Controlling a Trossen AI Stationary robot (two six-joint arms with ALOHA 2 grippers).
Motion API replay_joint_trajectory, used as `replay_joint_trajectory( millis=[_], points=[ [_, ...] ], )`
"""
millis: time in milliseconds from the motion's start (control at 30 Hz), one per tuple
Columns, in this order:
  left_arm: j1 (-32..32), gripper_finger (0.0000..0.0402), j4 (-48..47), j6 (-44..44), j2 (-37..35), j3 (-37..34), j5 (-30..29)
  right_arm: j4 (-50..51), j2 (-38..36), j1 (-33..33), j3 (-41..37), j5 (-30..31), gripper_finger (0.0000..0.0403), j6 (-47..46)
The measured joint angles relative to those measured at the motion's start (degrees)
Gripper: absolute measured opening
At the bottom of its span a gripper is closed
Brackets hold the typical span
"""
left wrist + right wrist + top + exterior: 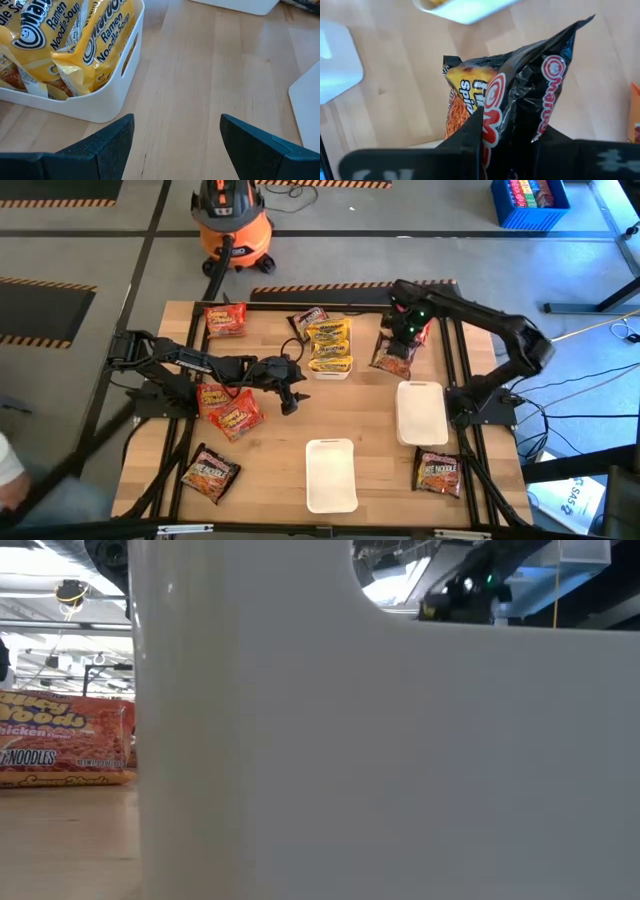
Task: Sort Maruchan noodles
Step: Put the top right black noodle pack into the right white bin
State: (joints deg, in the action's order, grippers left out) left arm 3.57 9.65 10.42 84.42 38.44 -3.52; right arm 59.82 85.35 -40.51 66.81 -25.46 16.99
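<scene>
A black Maruchan noodles packet (pixel 520 85) hangs over the far right of the table with my right gripper (pixel 512 132) shut on it; in the high view the right gripper (pixel 403 338) is above the packet (pixel 392 360). My left gripper (pixel 177 125) stands open over bare wood at mid-table (pixel 292 388), beside a white tray (pixel 107 100) that holds yellow packets (pixel 97 35). Red packets (pixel 225 320) (pixel 232 412) and dark ones (pixel 210 472) (pixel 438 472) (pixel 308 320) lie flat on the table. My right gripper pinches the black packet between its two fingers (pixel 470 137) at the packet's upper end (pixel 512 145), where the plastic is bunched and creased. The fingers come from above, slanting down. The packet hangs below them, lifted clear of the wood.
Two more white trays sit at the right (pixel 420 412) and near the front middle (pixel 331 473); the front one fills most of the low view (pixel 400 760). A red packet (pixel 60 740) shows at that view's left. Bare wood lies between the trays.
</scene>
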Motion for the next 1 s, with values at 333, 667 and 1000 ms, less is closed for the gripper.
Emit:
replay_joint_trajectory(
  millis=[333,667,1000],
  points=[
    [-2.17,0.0288,0.50,4.36,0.00,0.00,-0.49,-2.27,-11.24,16.88,0.02,7.77,0.0067,-12.72],
    [-12.67,0.0288,0.68,10.21,-0.01,0.00,-7.23,-11.07,-12.68,38.70,0.02,17.75,0.0067,-27.70],
    [-23.21,0.0288,0.75,17.59,-0.44,0.00,-14.83,-4.13,-12.64,51.40,0.02,28.98,0.0067,-36.35]
  ],
)
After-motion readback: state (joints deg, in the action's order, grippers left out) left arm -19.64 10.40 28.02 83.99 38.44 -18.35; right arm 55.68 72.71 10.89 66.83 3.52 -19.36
